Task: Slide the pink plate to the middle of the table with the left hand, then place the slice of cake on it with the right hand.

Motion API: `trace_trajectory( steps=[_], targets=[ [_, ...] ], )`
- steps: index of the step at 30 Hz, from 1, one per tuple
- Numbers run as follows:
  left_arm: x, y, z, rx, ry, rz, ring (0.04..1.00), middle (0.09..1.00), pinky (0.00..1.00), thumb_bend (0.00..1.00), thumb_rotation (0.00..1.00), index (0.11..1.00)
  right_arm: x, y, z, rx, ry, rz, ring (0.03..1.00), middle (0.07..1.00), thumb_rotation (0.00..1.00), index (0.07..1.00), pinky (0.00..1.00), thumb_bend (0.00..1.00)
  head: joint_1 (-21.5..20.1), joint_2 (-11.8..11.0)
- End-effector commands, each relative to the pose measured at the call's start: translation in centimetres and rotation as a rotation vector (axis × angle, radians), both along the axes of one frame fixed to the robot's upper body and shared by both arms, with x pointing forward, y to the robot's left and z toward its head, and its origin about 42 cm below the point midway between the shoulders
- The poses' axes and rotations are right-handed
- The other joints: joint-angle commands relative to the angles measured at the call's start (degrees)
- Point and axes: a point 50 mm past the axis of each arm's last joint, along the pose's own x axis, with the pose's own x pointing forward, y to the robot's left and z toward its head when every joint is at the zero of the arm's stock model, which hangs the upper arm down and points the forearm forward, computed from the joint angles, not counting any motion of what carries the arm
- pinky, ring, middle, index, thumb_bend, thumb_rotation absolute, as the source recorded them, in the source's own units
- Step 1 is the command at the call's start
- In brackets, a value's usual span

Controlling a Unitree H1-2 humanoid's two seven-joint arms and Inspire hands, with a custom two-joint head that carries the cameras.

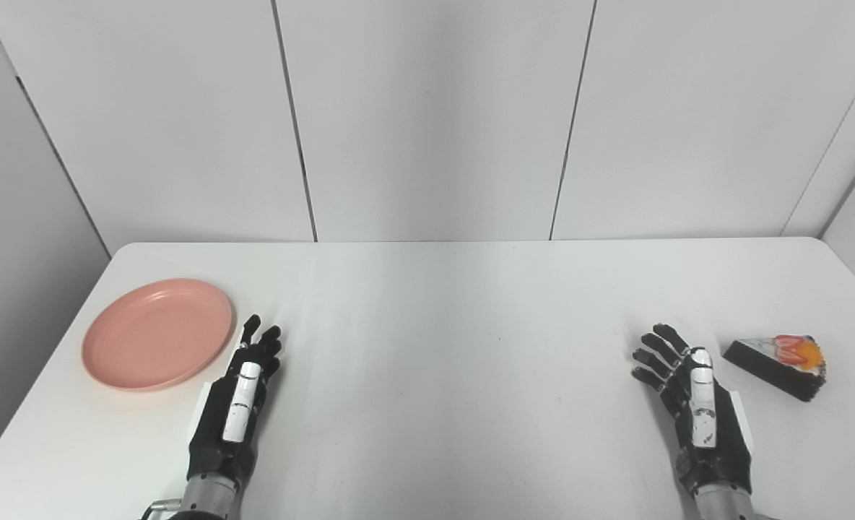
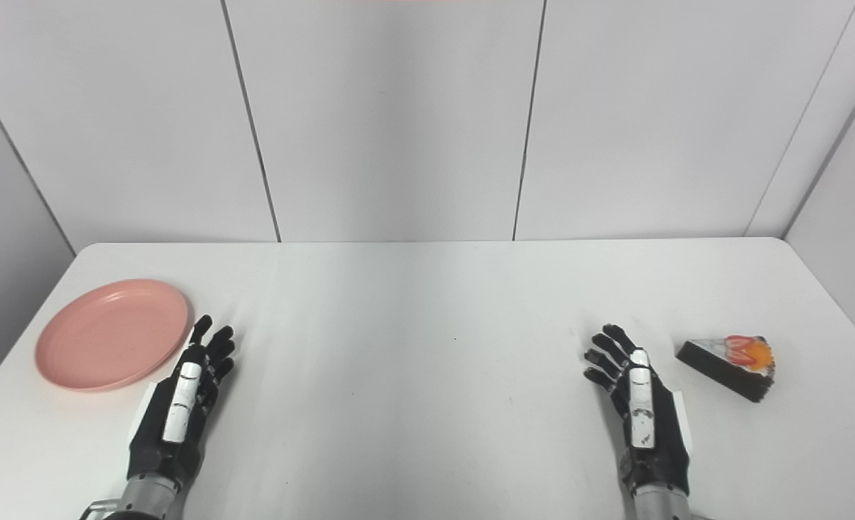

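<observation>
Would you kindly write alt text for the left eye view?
Two open robot hands rest on a white table: the left robot hand beside an empty pink plate at far left, the right robot hand near a dark slice of cake with fruit topping at far right.

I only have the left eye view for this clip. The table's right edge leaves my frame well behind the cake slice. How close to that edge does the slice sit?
Observer: In the right eye view, the slice of cake has a broad strip of bare table to its right. The edge leaves the frame about level with the slice.
Operator: Anything beyond that edge?
Observer: Only more of the grey side wall, a plain panel.
</observation>
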Motion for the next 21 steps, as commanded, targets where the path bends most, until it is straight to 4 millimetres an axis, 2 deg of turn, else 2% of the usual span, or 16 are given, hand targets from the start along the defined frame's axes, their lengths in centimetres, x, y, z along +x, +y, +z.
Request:
trace_trajectory(
  steps=[1,9,21],
  targets=[
    [0.09,-0.49,0.45,0.003,-0.015,-0.01,0.964,0.947,0.98,0.81,0.87,1.0,-0.3,-0.16,-0.69,-0.004,0.033,0.011,0.797,0.829,1.0,0.817,0.78,0.83,0.01,0.08],
    [0.12,-0.97,0.45,-0.01,-0.021,0.019,0.991,0.977,1.0,0.78,0.87,0.994,-0.26,-0.61,-0.77,-0.004,0.033,0.006,0.792,0.822,1.0,0.816,0.79,0.83,1.21,-0.01],
    [0.1,-1.13,0.45,-0.01,-0.037,0.018,0.988,0.983,1.0,0.8,0.87,1.0,-0.22,-0.7,-0.91,-0.003,0.043,-0.001,0.793,0.818,1.0,0.803,0.78,0.84,1.07,0.07]
  ],
)
